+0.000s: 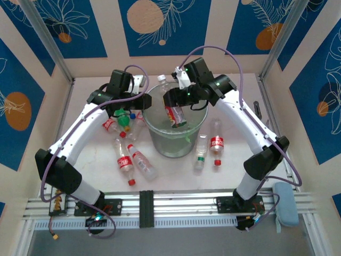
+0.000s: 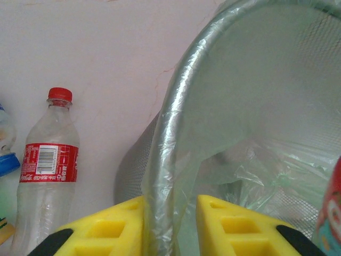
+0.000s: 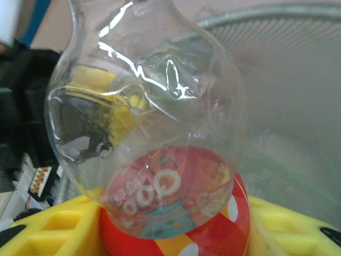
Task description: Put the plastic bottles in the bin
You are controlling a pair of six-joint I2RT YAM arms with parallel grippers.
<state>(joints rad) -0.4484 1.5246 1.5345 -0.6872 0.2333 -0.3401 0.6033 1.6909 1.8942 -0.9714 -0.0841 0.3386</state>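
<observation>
The right fingers (image 3: 45,232) were closed on a clear bottle with a red label, the held bottle (image 3: 154,122), with one yellow pad at each side of its lower body. So the right gripper (image 1: 176,105) carried it. From above, this bottle hung tilted over the mouth of the bin (image 1: 169,145), inside the line of the rim. I could not tell if it touched the rim.

The left fingers (image 2: 101,232) stood narrow, one at each side of the bin's rim. The rim and its thin plastic liner (image 2: 234,160) lay in the gap between them. The left gripper (image 1: 143,101) was closing on the left edge of the bin.

Going outward on the left, a group of bottles (image 1: 124,160) lay on the table (image 1: 176,178), near the bin's left wall. One of them was green with an orange cap, and several had red labels. One red-capped bottle (image 2: 48,176) lay just beside the bin, apart from it.

On the right side, two bottles (image 1: 217,142) lay side by side, near the bin's wall but not touching it. The held bottle's white cap (image 1: 162,82) showed near the far rim.

In front of the bin the table was bare as far as the metal rail (image 1: 176,200) at the near edge. This was the widest open room. Both sides were crowded.
</observation>
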